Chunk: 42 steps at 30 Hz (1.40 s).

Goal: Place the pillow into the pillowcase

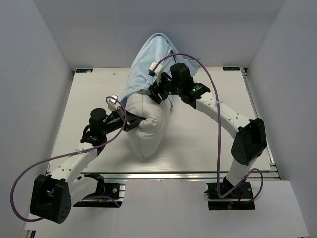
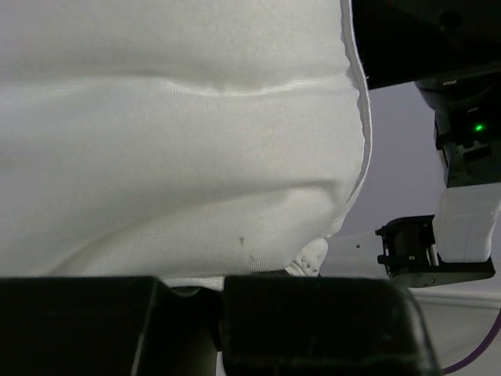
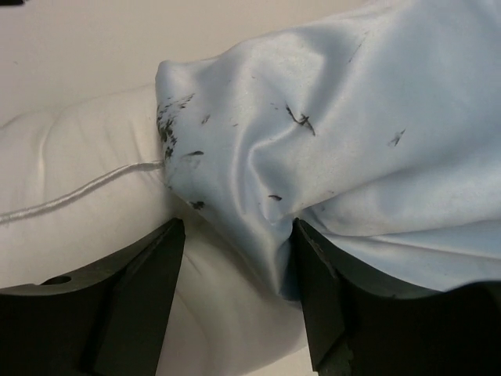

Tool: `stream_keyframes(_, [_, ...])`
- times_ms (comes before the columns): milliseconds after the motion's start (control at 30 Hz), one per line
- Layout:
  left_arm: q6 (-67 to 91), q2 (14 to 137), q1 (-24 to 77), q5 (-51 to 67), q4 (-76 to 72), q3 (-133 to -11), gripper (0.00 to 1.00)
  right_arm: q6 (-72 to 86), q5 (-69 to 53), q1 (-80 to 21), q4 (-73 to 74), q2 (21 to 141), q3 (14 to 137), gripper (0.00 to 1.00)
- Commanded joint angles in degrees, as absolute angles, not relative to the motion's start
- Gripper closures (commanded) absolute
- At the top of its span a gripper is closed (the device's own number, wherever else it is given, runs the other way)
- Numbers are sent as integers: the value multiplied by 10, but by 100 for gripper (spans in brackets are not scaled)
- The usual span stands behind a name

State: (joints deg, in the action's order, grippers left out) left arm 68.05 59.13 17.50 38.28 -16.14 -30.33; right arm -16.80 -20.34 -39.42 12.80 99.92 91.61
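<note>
The plump white fabric pillow (image 1: pixel 148 126) lies mid-table, its far end inside the thin light-blue pillowcase sack (image 1: pixel 148 54). Your right gripper (image 3: pixel 235 227) straddles the sack's hem, jaws half-parted. Your left gripper (image 1: pixel 129 120) is clamped on the pillow. Everything looks soft and floppy, so take the hem.

The left arm (image 1: pixel 74 166) extends forward and bends inward at the elbow. The left gripper (image 1: pixel 130 120) points toward the right, and its jaws are closed, pinching the pillow (image 1: pixel 148 129). The right arm (image 1: pixel 225 116) folds at the elbow and reaches forward and to the left. The right gripper (image 3: pixel 236 229) has its jaws partly open.
</note>
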Motion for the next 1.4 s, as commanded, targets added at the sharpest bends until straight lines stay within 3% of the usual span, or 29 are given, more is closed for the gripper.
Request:
stream_keyframes(0, [670,599,135,317,-139,-286,100,-202,-225,-401,134,986,900,36])
stream_keyframes(100, [666,597,107,331,-134,-286,100,-216,-221,-395,127,998,903,44])
stream_keyframes(133, [666,596,101,340,-134,-285,100,-222,-227,-392,130,1004,908,58])
stream_keyframes(167, [664,594,90,344,-132,-283,100,-224,-225,-391,129,1006,911,64])
stream_keyframes(333, [652,589,57,369,-120,-276,100,-255,-232,-387,134,1018,925,94])
stream_keyframes(400, [648,592,43,381,-123,-274,100,-265,-243,-388,152,1020,935,100])
stream_keyframes(633, [622,635,12,407,-129,-296,100,-268,-409,-443,241,988,993,100])
stream_keyframes(800, [619,685,10,409,-163,-317,100,-250,-440,-551,255,932,1000,100])
stream_keyframes(1067, [598,723,9,431,-163,-374,100,-141,-447,-539,180,944,1038,100])
stream_keyframes(1200, [597,730,9,437,-169,-368,100,-109,-387,-539,155,932,1049,100])
stream_keyframes(1367, [598,744,9,444,-177,-358,100,-114,-259,-484,148,963,934,100])
